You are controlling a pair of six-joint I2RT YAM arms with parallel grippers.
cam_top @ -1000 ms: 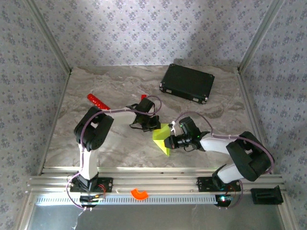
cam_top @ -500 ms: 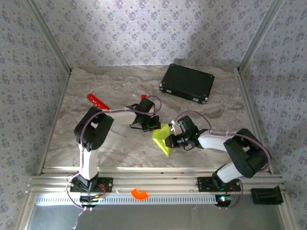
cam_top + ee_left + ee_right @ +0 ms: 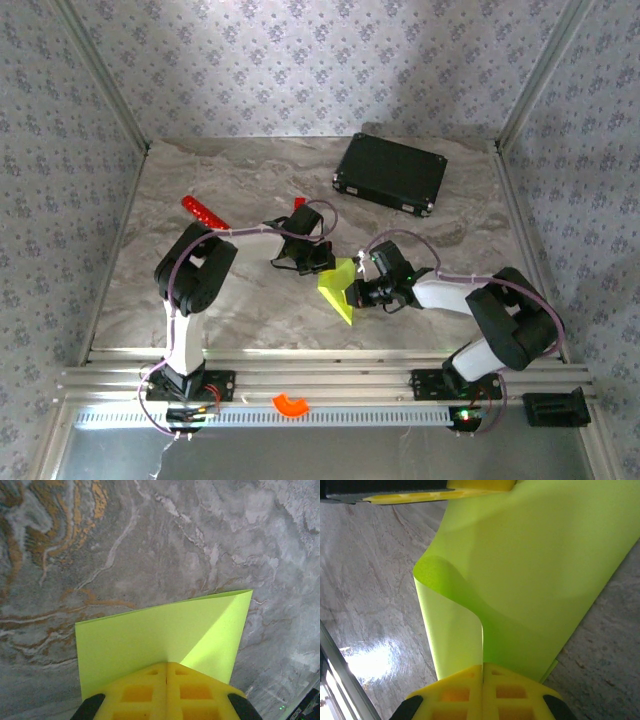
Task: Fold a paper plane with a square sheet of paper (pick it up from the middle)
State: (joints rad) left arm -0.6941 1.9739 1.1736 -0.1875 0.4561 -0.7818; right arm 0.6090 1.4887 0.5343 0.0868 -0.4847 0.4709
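Observation:
The lime yellow-green sheet of paper hangs between both grippers just above the marble table. My left gripper is shut on its upper edge. In the left wrist view the sheet spreads out from the closed yellow fingertips, with one corner folded over in a slanted crease. My right gripper is shut on the sheet's right side. In the right wrist view the paper curls over into a loop and runs between the closed jaws. The sheet has no dart form.
A black case lies at the back right. A red stick lies at the left, and a small red block sits behind the left gripper. An orange ring piece rests on the front rail. A metal frame borders the table.
My right gripper has moved a little toward the left gripper, and the sheet between them has narrowed and curled more. The left gripper has held still.

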